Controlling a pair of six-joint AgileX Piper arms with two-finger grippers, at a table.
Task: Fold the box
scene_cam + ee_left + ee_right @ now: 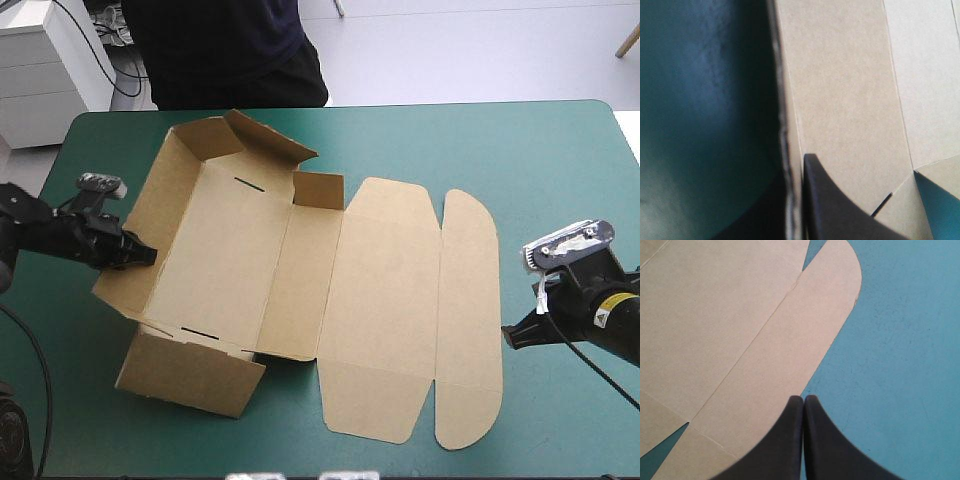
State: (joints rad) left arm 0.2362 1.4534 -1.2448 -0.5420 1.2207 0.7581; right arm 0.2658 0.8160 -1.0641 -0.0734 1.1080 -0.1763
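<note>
High view: left claw pinches the box edge.

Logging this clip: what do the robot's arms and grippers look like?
Both arms are black, with bulky jointed housings. The left gripper and right gripper each end in two broad black fingers, curved like fins and tapering to a rounded tip, smooth and matt. The right arm carries a small yellow label near its wrist; no marking shows on the left arm.
</note>
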